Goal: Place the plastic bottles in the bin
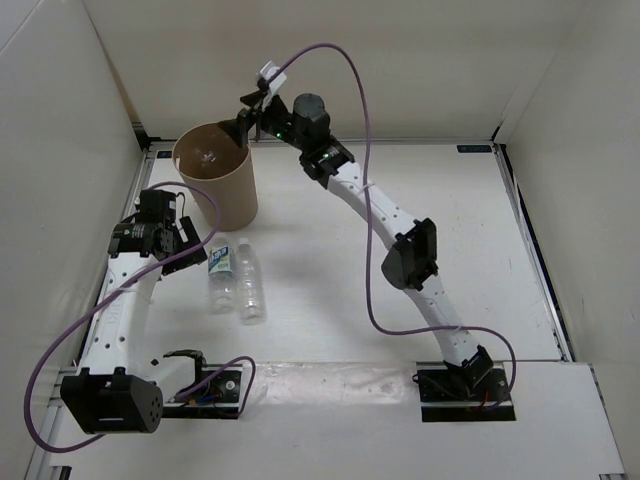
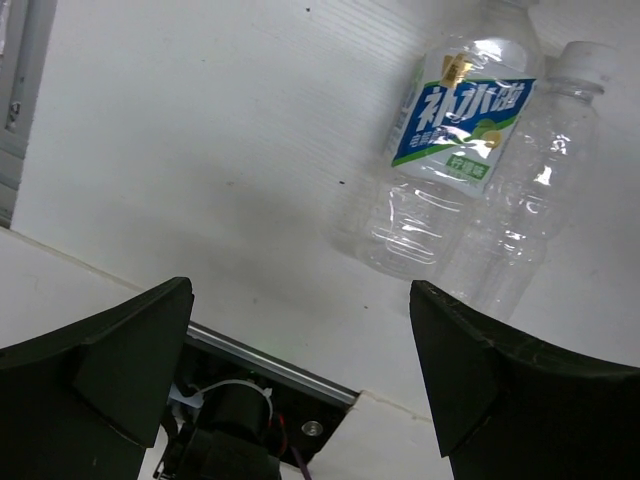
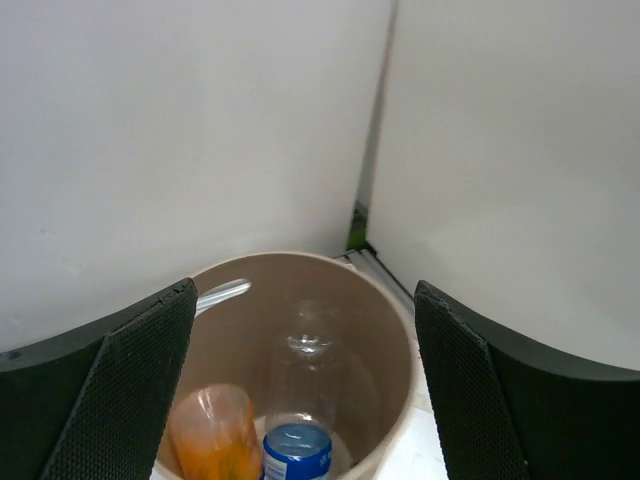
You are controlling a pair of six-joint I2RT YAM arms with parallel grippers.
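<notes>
The tan bin (image 1: 232,203) stands at the back left of the table. In the right wrist view the bin (image 3: 385,345) holds the orange bottle (image 3: 207,437) and the clear bottle with the blue label (image 3: 300,425). My right gripper (image 1: 250,118) hangs over the bin's far rim, open and empty (image 3: 305,290). The bottle with the white-green label (image 1: 221,270) and the plain clear bottle (image 1: 249,282) lie side by side on the table in front of the bin. My left gripper (image 1: 186,250) is open and empty just left of them (image 2: 300,290). Both bottles show in the left wrist view, the labelled one (image 2: 455,130) and the plain one (image 2: 535,205).
White enclosure walls close in the table on the left, back and right. Purple cables (image 1: 365,200) loop over both arms. The left arm's base plate (image 1: 210,385) and a metal rail (image 2: 270,362) lie near the front edge.
</notes>
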